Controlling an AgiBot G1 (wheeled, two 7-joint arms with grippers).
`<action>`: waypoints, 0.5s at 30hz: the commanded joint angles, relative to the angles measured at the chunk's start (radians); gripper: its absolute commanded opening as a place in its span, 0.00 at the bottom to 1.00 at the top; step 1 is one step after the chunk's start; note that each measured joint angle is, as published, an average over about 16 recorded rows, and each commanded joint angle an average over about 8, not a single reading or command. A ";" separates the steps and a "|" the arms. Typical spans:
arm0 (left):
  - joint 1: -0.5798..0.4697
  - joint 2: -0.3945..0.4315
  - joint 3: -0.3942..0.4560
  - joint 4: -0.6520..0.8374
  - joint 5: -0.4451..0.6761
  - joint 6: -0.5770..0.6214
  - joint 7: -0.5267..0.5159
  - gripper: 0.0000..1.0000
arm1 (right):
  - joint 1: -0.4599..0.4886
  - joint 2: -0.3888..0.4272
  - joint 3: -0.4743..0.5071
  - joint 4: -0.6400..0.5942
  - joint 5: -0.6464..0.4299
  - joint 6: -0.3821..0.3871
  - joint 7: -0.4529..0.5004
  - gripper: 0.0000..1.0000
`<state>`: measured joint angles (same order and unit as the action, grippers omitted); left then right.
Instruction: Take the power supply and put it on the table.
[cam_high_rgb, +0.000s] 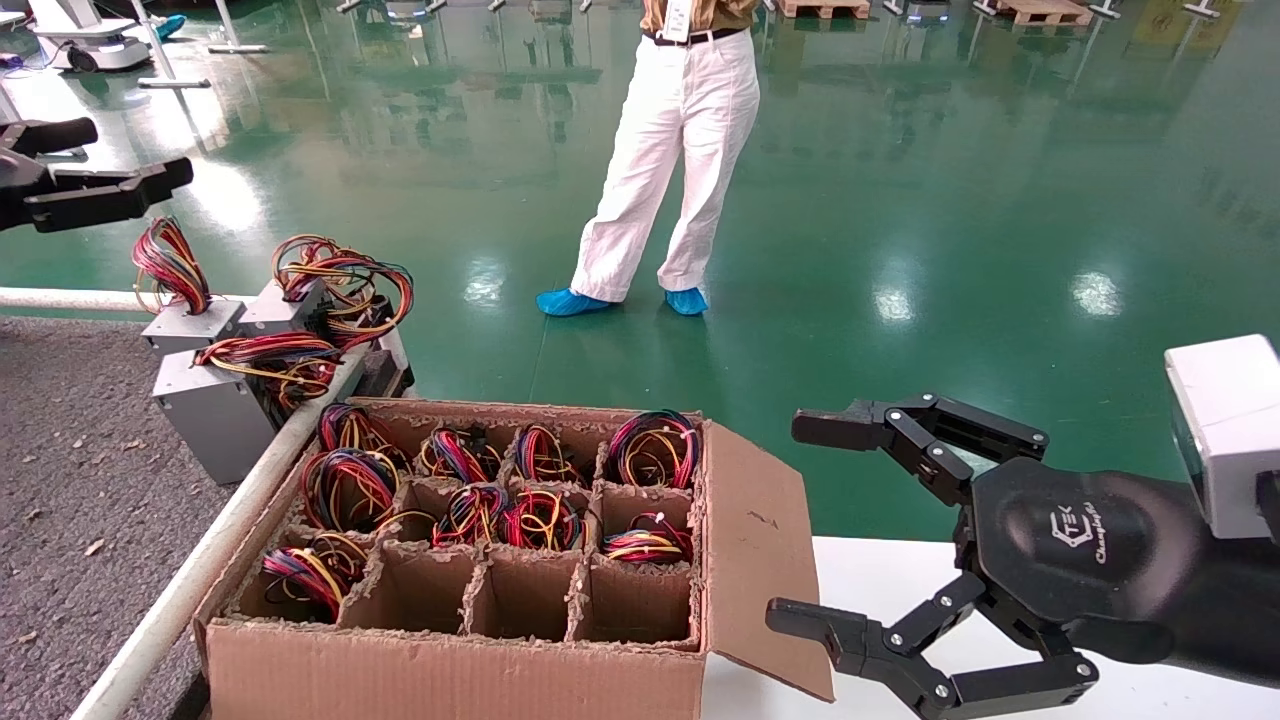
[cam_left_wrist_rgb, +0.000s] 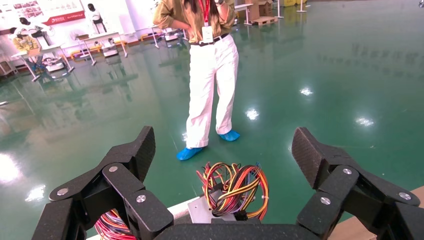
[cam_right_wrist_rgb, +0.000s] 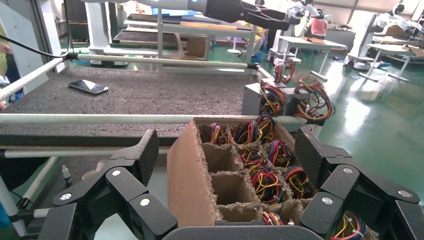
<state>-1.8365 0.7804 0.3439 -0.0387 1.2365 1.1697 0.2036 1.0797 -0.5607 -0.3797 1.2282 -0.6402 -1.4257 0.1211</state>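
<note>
Your right gripper (cam_high_rgb: 810, 520) has its jaws spread wide and empty, hovering just beside the open flap of the cardboard box (cam_high_rgb: 470, 660), wrist over the white worktop. Power supplies sit upright in the box cells, wire loops up; nearest is (cam_high_rgb: 645, 545). Risk: a jaw snags a wire loop or the divider and drags the box. Left gripper (cam_high_rgb: 85, 165) is raised over the table (cam_high_rgb: 70, 480), jaws open, empty.
</note>
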 joint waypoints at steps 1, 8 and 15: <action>-0.002 0.000 -0.003 -0.004 -0.005 0.005 -0.002 1.00 | 0.000 0.000 0.000 0.000 0.000 0.000 0.000 1.00; 0.081 -0.019 -0.010 -0.141 -0.061 0.041 -0.045 1.00 | 0.000 0.000 0.000 0.000 0.000 0.000 0.000 1.00; 0.174 -0.039 -0.017 -0.291 -0.121 0.080 -0.092 1.00 | 0.000 0.000 0.000 0.000 0.000 0.000 0.000 1.00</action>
<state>-1.6628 0.7411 0.3264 -0.3301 1.1152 1.2493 0.1115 1.0796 -0.5606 -0.3797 1.2281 -0.6400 -1.4255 0.1210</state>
